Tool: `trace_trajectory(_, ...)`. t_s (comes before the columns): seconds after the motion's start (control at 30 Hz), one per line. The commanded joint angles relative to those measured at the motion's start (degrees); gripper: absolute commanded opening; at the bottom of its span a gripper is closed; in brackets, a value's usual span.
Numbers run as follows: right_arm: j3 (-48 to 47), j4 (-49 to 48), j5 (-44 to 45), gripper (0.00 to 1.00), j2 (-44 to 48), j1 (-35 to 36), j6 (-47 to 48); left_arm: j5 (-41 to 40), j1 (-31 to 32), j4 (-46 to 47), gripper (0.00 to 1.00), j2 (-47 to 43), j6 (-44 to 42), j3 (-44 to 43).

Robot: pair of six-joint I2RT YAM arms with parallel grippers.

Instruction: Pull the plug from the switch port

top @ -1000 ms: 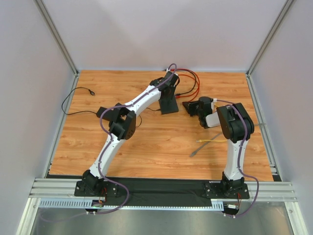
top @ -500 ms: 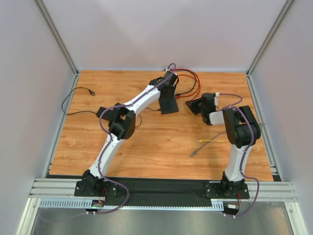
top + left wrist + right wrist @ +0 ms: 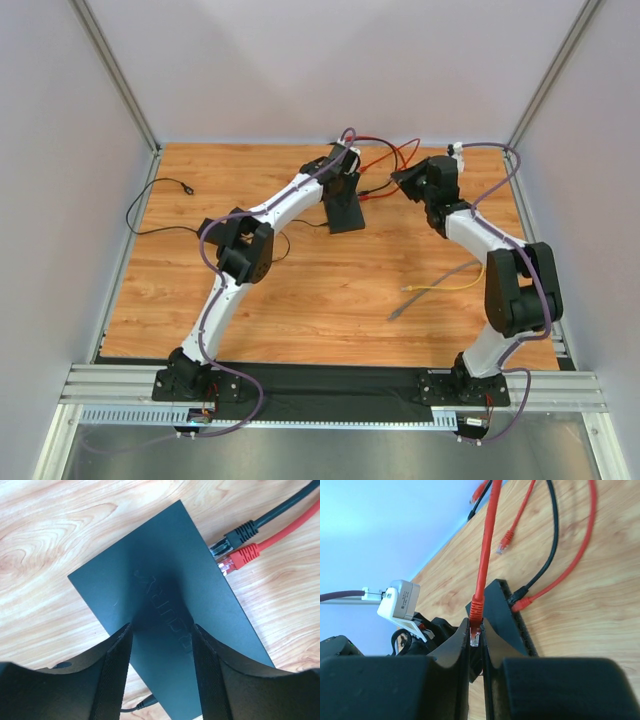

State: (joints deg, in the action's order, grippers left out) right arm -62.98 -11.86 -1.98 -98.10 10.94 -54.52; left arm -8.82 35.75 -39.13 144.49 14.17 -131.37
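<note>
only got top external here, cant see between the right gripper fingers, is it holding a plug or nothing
Observer: Right wrist view shows the right gripper shut on a red cable plug with a clear tip, free of any socket.
Operator: ok, anything left in the switch
Observer: Left wrist view shows a black plug and a second red plug seated side by side in the small flat matte-black switch box.
Operator: and the left gripper
Observer: The left gripper is open, its fingers apart above the box top.

Right claw (image 3: 475, 630) pulled back from switch (image 3: 150, 580), red plug (image 3: 475, 611) pinched; left claw (image 3: 160, 645) widened.
</note>
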Motion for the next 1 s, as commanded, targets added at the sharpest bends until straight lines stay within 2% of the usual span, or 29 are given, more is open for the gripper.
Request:
trace_trajectory(0.0,0.49,6.23,7.41,0.00,5.02,-1.26,4.07,5.48,-0.24,-3.06,0.59,0.98,0.06,5.85)
trace_trajectory(0.37,0.40,25.47,21.74,0.00,22.59,-5.84,8.73,8.47,-0.50,0.02,0.59,-0.26,0.77,7.36)
trace_trajectory(0.47,2.51,31.00,26.57,0.00,28.31,-6.63,8.12,9.69,-0.50,1.16,0.59,-1.04,0.77,8.41)
trace_trajectory(0.57,6.19,36.45,27.46,0.00,34.11,-7.16,6.36,10.14,-0.50,3.01,0.59,-2.19,0.94,9.99)
trace_trajectory(0.67,11.99,40.50,26.86,0.01,40.00,-8.04,2.86,10.40,-0.50,3.89,0.59,-2.72,0.86,11.22)
trace_trajectory(0.9,22.10,47.53,13.26,0.00,43.86,-12.52,1.70,12.68,-0.50,8.19,0.57,-5.61,0.68,17.00)
trace_trajectory(0.97,25.70,46.31,8.77,0.01,45.28,-12.52,1.44,13.82,-0.59,10.65,0.58,-7.02,0.77,18.95)
